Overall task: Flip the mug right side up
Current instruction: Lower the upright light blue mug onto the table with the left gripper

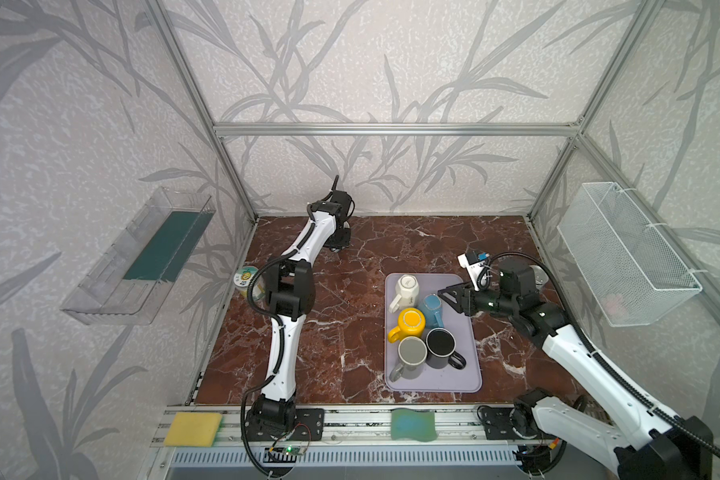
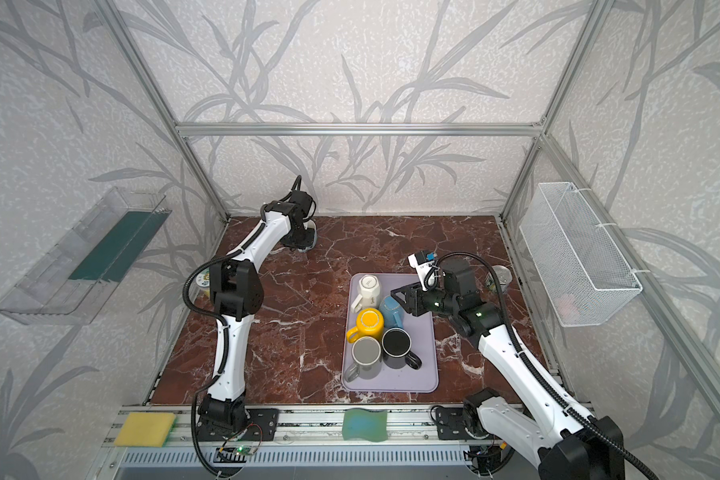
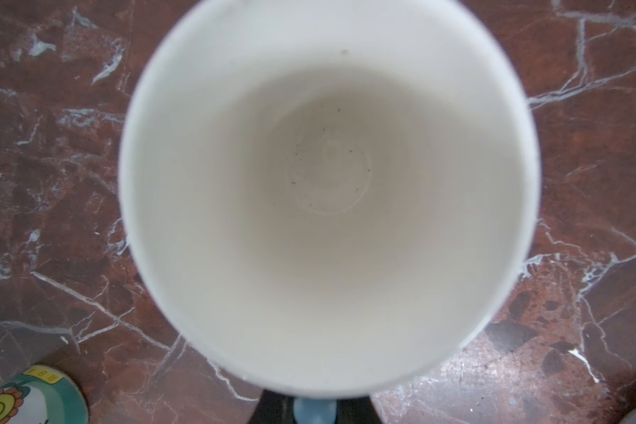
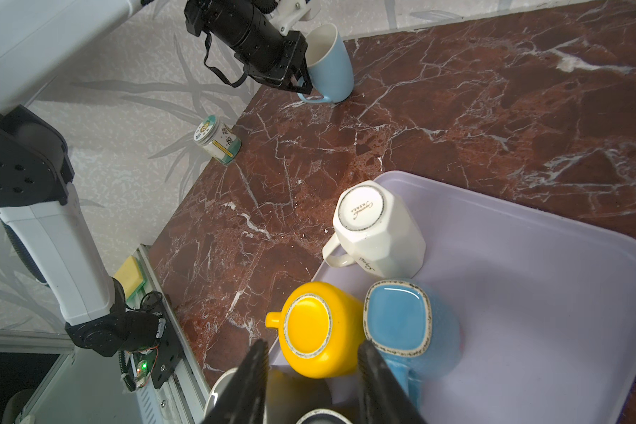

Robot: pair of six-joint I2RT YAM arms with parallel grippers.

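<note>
Right wrist view has the light blue mug [image 4: 331, 55] mouth up at the back left of the tabletop [image 4: 456, 110], leaning a touch, and the left gripper [image 4: 302, 82] is clamped on its handle. Left wrist view looks straight down into that mug's white inside. A small printed jar [image 4: 217, 141] stands near it by the wall. On the lilac tray [image 4: 529, 293], the right gripper [image 4: 311, 345] hangs with jaws apart, grasping nothing, above a yellow mug [image 4: 309, 323] and a square-bottomed blue mug [image 4: 397, 323], both bottom up. A white mug [image 4: 375, 235] is bottom up beside them. In a top view, a grey mug [image 1: 412, 352] and a black mug [image 1: 440, 341] stand mouth up.
</note>
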